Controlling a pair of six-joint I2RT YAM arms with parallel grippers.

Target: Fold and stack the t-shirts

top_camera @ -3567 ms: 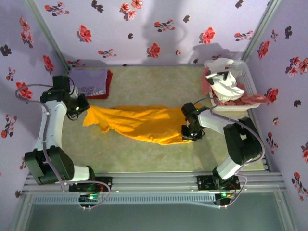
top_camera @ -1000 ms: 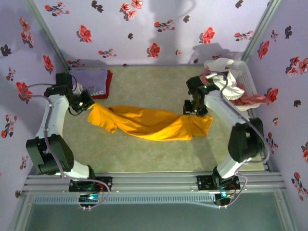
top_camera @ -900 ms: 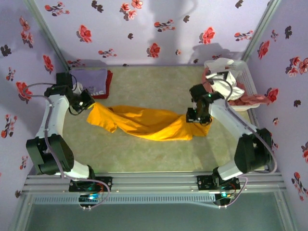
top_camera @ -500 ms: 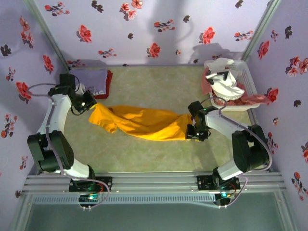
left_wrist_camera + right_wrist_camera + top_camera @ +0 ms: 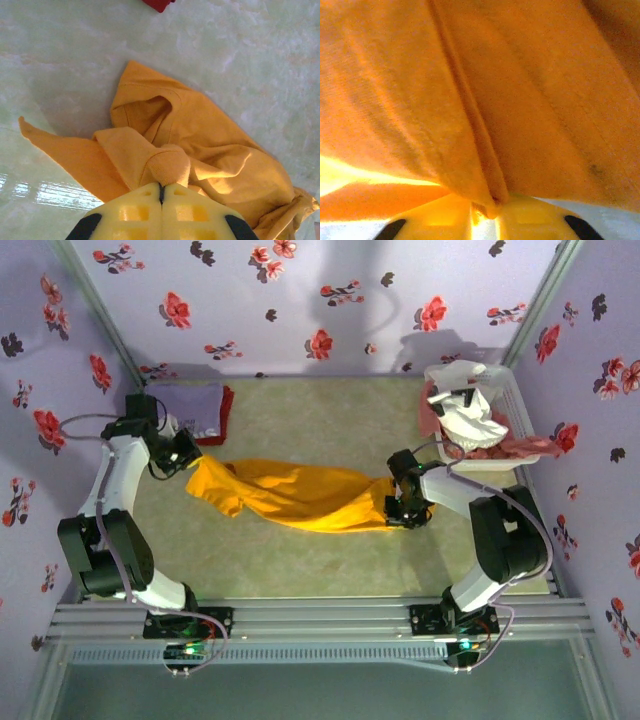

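Pale green tabletop (image 5: pixel 330 410), lilac flowered walls (image 5: pixel 300 310), white basket (image 5: pixel 522 405) at right, metal rails (image 5: pixel 320 620) along near edge

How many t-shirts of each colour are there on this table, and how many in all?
orange t-shirt: 1
lavender t-shirt: 1
red t-shirt: 1
white t-shirt: 1
pink t-shirt: 1
Total: 5

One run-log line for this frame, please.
left gripper: shut on orange t-shirt | right gripper: shut on same shirt | shirt: bunched, unfolded

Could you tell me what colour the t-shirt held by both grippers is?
Mustard-orange, plain; the t-shirt shows best in the left wrist view.
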